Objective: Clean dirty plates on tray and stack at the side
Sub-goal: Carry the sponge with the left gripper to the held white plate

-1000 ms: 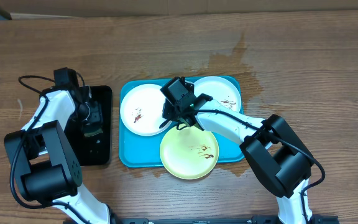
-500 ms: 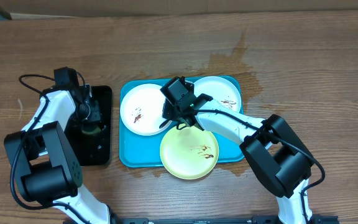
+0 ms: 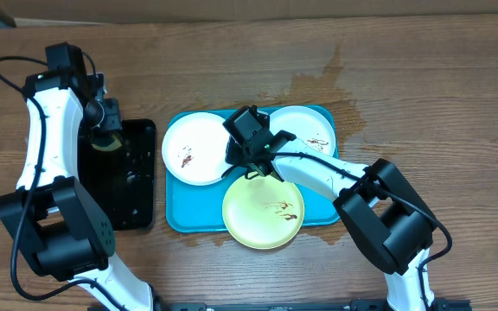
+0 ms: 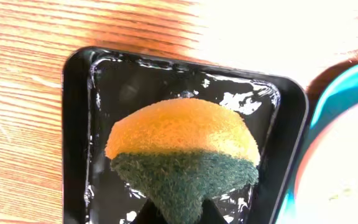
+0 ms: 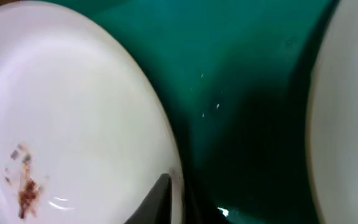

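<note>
The turquoise tray [image 3: 180,220] holds three dirty plates. A white plate [image 3: 193,142] with a brown smear lies at its left, a second white plate [image 3: 308,130] at the back right, and a pale yellow-green plate [image 3: 264,212] overhangs the front rim. My right gripper [image 3: 236,166] is shut on the right rim of the left white plate [image 5: 73,112], one finger [image 5: 159,198] on top and the other under it. My left gripper [image 3: 102,131] is shut on a yellow-and-green sponge [image 4: 182,149], held above the back end of the black tray [image 4: 79,124].
The black tray [image 3: 137,194] is wet and lies left of the turquoise tray [image 4: 337,93]. A damp stain [image 3: 318,82] darkens the wooden table behind the trays. Cardboard runs along the table's far edge.
My left gripper closed on the sponge and lifted it off the black tray, moving back and left. The right gripper tightened on the left white plate's rim, and that plate shifted slightly left.
</note>
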`<act>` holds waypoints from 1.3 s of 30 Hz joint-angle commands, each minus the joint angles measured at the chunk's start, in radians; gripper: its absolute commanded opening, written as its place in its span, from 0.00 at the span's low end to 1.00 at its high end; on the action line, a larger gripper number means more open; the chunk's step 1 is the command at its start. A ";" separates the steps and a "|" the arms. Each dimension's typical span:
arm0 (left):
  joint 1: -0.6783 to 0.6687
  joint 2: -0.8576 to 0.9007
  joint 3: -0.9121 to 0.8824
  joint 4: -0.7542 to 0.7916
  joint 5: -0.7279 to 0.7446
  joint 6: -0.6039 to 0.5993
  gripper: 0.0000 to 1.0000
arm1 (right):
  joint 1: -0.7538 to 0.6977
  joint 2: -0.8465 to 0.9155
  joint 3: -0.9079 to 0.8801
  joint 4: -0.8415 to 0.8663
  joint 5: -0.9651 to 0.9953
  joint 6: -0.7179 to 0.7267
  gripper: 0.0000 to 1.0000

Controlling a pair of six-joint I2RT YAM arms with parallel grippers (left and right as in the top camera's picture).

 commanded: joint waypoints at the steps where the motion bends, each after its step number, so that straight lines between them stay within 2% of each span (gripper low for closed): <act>1: -0.022 -0.005 0.024 -0.019 -0.009 0.030 0.04 | 0.007 0.004 -0.006 0.016 0.025 0.002 0.36; 2: -0.026 -0.005 0.024 -0.034 -0.008 0.043 0.04 | 0.006 0.004 -0.006 0.021 0.025 -0.003 0.45; 3: -0.028 -0.005 0.024 -0.043 -0.009 0.047 0.04 | 0.004 0.004 -0.006 0.024 0.024 -0.010 0.47; 8: -0.030 -0.005 0.024 -0.058 -0.006 0.054 0.04 | -0.003 0.003 0.029 0.032 0.020 -0.145 0.52; 12: -0.030 -0.005 0.024 -0.060 0.060 0.080 0.04 | -0.004 0.003 0.045 0.038 0.025 -0.223 0.52; 14: -0.030 -0.005 0.024 -0.063 0.077 0.080 0.04 | -0.004 0.003 0.045 0.031 0.036 -0.223 0.46; 18: -0.030 -0.005 0.024 -0.063 0.081 0.085 0.04 | -0.004 0.003 0.045 0.016 0.066 -0.223 0.16; 20: -0.030 -0.005 0.023 -0.063 0.081 0.104 0.04 | -0.004 0.003 0.045 0.010 0.066 -0.222 0.08; 28: -0.032 -0.036 0.023 -0.066 0.100 0.096 0.04 | -0.001 0.003 0.045 0.001 0.066 -0.222 0.06; 32: -0.034 -0.131 0.022 -0.108 0.146 0.069 0.04 | -0.001 0.003 0.045 -0.006 0.066 -0.222 0.06; 39: -0.079 -0.291 0.006 -0.171 0.145 0.040 0.04 | -0.001 0.003 0.045 -0.014 0.065 -0.207 0.06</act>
